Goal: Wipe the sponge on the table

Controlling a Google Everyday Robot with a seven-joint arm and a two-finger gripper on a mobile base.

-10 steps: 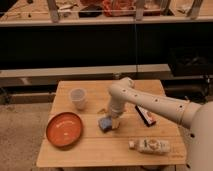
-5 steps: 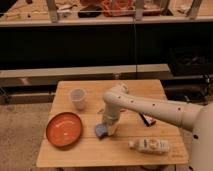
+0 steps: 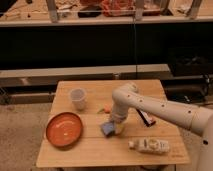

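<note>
The blue sponge lies flat on the light wooden slatted table, just right of the orange plate. My gripper comes down on the sponge's right side at the end of the white arm, which reaches in from the right. It is shut on the sponge and presses it against the tabletop. The arm's wrist hides part of the sponge.
An orange plate sits at the front left and a white cup behind it. A small orange-and-green item lies mid-table. A black-and-white block is under the arm, and a white bottle lies near the front right edge.
The gripper and sponge slid toward the front left of the table, then back a little to the right. The other objects stayed put.
</note>
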